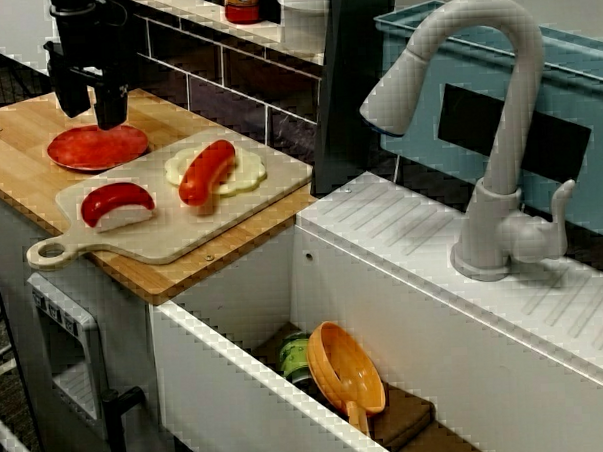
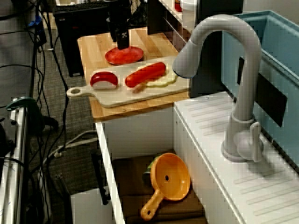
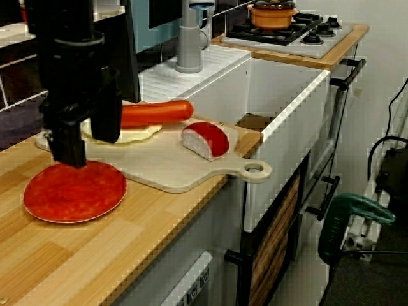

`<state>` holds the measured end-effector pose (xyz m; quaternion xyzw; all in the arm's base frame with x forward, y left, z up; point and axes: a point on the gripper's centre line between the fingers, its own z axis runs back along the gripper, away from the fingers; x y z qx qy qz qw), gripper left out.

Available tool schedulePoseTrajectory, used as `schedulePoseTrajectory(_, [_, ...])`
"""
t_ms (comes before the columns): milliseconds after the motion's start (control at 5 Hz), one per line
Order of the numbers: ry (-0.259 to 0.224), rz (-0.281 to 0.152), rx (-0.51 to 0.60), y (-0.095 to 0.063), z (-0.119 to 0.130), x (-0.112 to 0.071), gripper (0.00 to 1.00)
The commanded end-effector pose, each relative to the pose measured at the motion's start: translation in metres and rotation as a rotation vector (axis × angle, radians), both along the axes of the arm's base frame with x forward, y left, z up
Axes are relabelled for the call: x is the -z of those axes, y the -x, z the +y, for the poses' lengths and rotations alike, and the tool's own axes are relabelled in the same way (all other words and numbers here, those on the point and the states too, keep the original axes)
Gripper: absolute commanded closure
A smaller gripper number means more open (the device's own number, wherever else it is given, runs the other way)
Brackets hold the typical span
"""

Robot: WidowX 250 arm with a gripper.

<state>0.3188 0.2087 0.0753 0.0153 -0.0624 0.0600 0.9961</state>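
One black gripper [image 1: 91,107] hangs right over a red plate [image 1: 98,147] on the wooden surface [image 1: 18,148] in the view across the sink. From above, the red plate [image 2: 124,55] sits just beside the cutting board [image 2: 140,95]. From the side, the gripper [image 3: 88,137] is open and holds nothing. It maybe touches the red plate [image 3: 75,191].

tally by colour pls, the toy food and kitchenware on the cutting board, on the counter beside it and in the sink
red: 3, round flat red disc, long red sausage, red-topped white wedge
cream: 1, wavy flat cream slice
orange: 1, orange plastic pan
green: 1, green cylindrical can
total: 6
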Motion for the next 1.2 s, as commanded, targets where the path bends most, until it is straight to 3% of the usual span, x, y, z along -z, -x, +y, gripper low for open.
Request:
schedulePoseTrajectory(0, [-0.090,-0.070,0.067,0.013,-0.024,-0.032,0.00])
schedulePoseTrajectory(1000, [-0.041,-0.066,0.113,0.035,-0.061,-0.043,0.00])
